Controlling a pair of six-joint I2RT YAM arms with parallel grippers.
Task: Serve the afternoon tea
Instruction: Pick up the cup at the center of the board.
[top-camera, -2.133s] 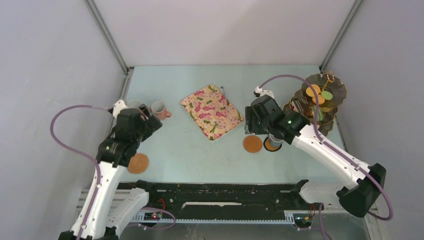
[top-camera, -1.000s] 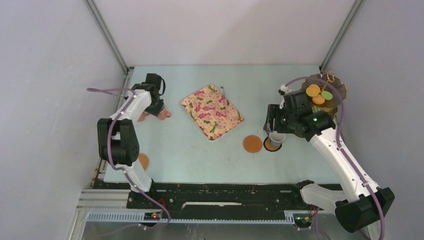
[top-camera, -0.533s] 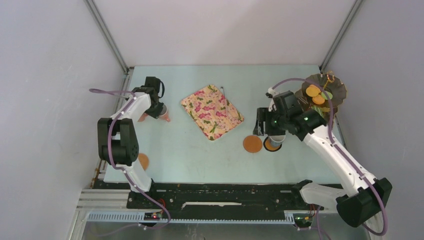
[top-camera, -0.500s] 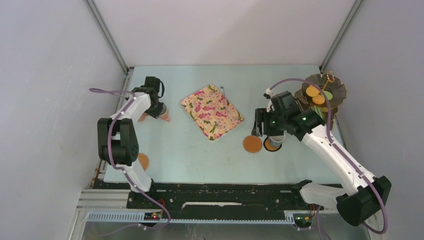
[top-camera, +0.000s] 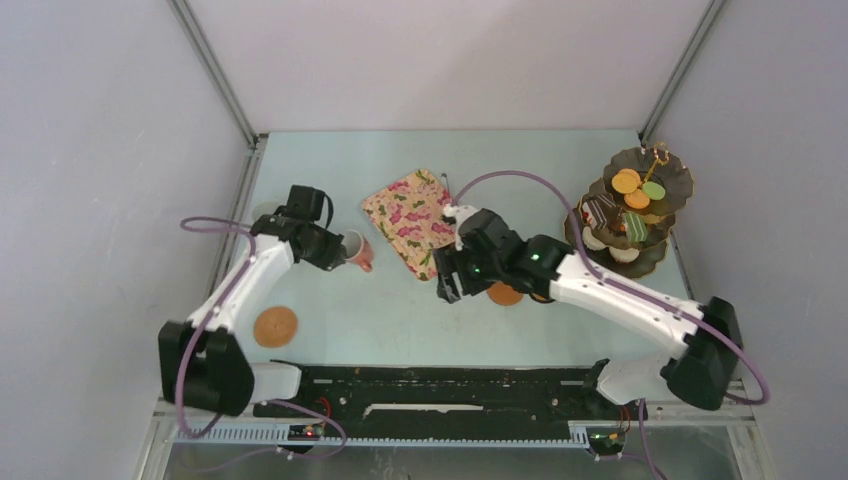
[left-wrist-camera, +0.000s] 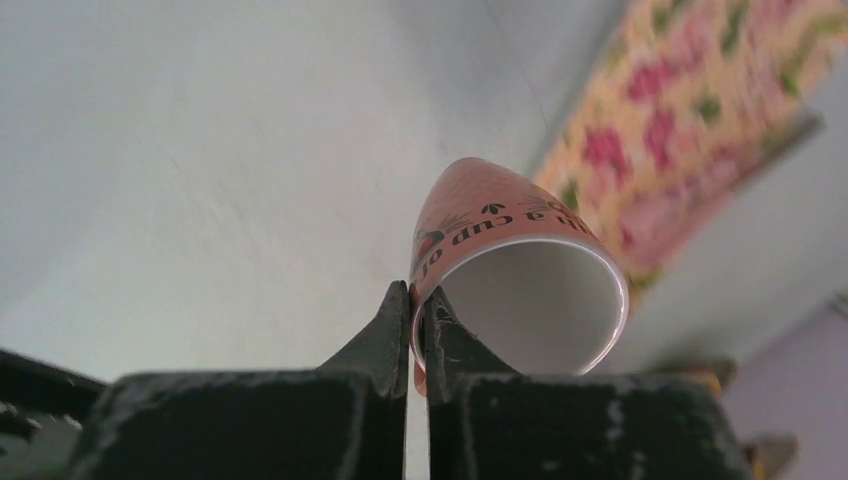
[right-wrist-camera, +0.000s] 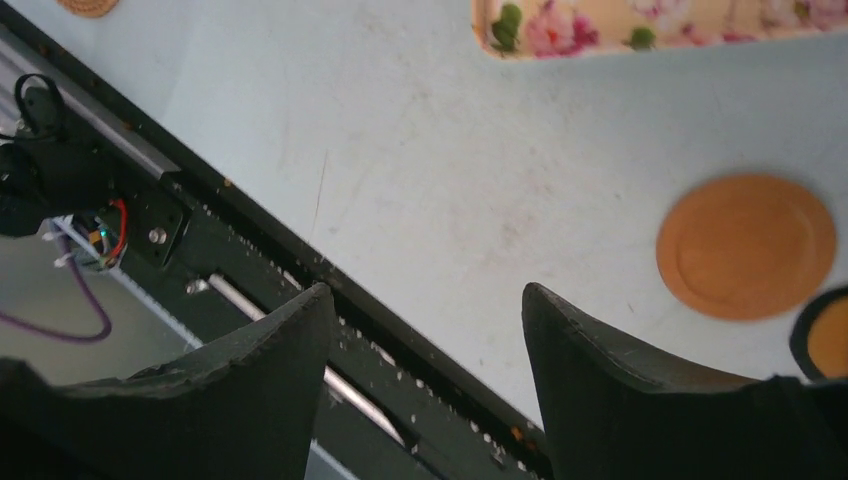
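My left gripper (top-camera: 341, 249) is shut on the rim of a pink-orange mug (top-camera: 359, 251), one finger inside and one outside. The mug (left-wrist-camera: 520, 260) hangs tilted on its side above the table, its mouth toward the left wrist camera, with the gripper (left-wrist-camera: 415, 320) at its lower left rim. My right gripper (top-camera: 447, 281) stands open and empty over the table, left of an orange coaster (top-camera: 505, 294). In the right wrist view the coaster (right-wrist-camera: 745, 245) lies to the right of the gripper (right-wrist-camera: 425, 292). The dark three-tier stand (top-camera: 673, 178) holds sweets at the far right. The grey mug is hidden.
A floral tray (top-camera: 420, 215) lies mid-table, its near corner close to my right wrist. A second orange coaster (top-camera: 275, 326) sits at the front left. The black front rail (right-wrist-camera: 300, 290) runs along the table's front edge. A dark-rimmed round edge (right-wrist-camera: 822, 340) shows beside the coaster.
My left arm has carried the pink-orange mug from the back left toward the middle. My right arm has swung left, away from the stand and the grey mug, past the coaster.
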